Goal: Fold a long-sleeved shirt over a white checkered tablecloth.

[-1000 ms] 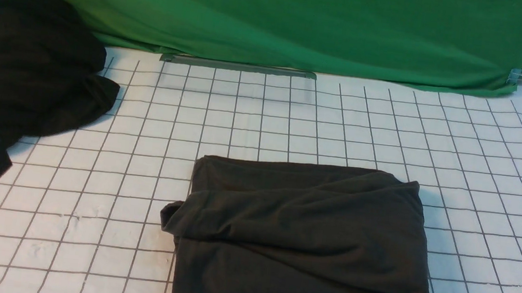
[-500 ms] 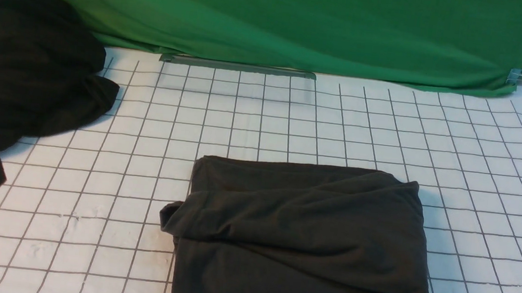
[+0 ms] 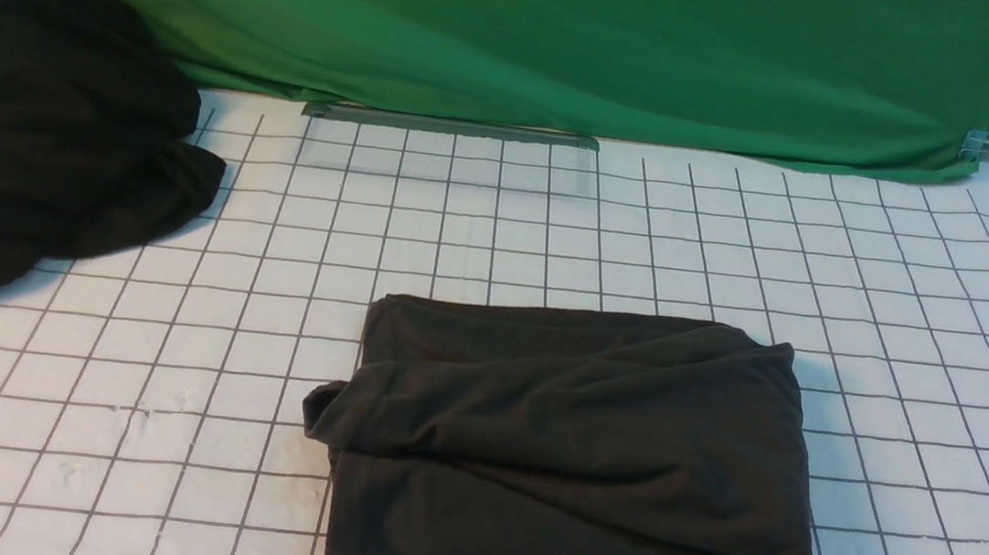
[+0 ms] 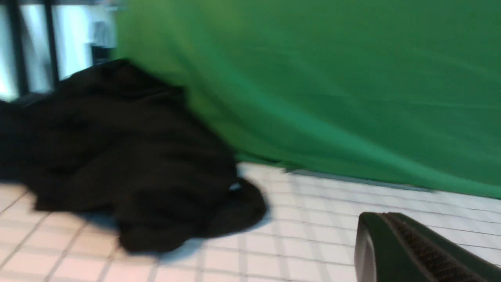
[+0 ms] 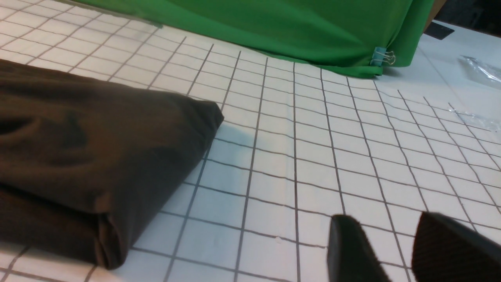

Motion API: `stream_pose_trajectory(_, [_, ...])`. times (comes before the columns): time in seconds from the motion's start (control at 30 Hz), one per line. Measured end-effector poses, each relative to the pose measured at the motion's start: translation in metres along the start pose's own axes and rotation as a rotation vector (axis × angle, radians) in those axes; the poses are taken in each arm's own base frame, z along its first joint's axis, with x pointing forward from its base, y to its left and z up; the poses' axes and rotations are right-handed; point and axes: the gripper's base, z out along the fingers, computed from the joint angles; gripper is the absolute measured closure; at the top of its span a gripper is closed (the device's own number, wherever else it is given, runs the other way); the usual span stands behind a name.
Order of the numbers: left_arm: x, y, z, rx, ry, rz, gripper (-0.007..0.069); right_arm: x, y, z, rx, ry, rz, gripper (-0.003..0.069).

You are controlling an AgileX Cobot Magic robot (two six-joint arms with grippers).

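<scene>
While the white checkered tablecloth is lying flat across the desk exactly as it was a second ago, the one real change is happening at its left edge: the dark arm that was filling the near-left corner of the front view has been sliding out and is now gone from that picture altogether. Neither arm is showing there any longer.

The long-sleeved shirt is sitting toward the near middle of the tablecloth, slightly right of centre, as a compact rectangular bundle with layered edges along its near side, and it is not shifting at all between pictures. Its chest print and neck label are hidden inside the folds. The black heap of cloth is resting at the far left against the green backdrop, well apart from the shirt and likewise undisturbed.

Seen from its own wrist camera, the left gripper is hanging above the tablecloth near that heap with its jaws clenched on nothing. The right gripper is hovering over bare squares just beside the shirt's right edge, its jaws standing apart with tablecloth showing between them, touching nothing.

Judging from this, the folding is looking finished and only the left arm is pulling back from the bundle.
</scene>
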Motion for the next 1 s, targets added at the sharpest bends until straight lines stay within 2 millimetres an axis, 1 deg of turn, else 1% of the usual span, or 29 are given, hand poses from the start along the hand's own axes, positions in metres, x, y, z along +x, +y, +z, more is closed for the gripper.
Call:
stream_pose_trajectory(0.1, [0.018, 0.004, 0.001, -0.041, 0.051, 0.001, 0.0627, 0.0, 0.0, 0.0, 0.0, 0.0, 0.0, 0.0419])
stream_pose_trajectory(0.23, [0.021, 0.004, 0.001, -0.028, 0.069, 0.001, 0.0627, 0.0, 0.0, 0.0, 0.0, 0.001, 0.0, 0.0419])
stream_pose_trajectory(0.33, [0.026, 0.002, 0.0, 0.008, 0.12, 0.015, 0.0627, 0.0, 0.0, 0.0, 0.0, 0.001, 0.0, 0.0419])
stream_pose_trajectory(0.57, [0.029, 0.001, 0.0, 0.041, 0.157, 0.045, 0.0625, 0.0, 0.0, 0.0, 0.0, 0.001, 0.0, 0.0419])
stream_pose_trajectory(0.73, [0.035, 0.0, -0.001, 0.066, 0.232, 0.056, 0.0623, 0.0, 0.0, 0.0, 0.0, 0.001, 0.0, 0.0418])
stream_pose_trajectory(1.0, [0.036, -0.001, -0.002, 0.075, 0.241, 0.063, 0.0623, 0.0, 0.0, 0.0, 0.0, 0.001, 0.0, 0.0418])
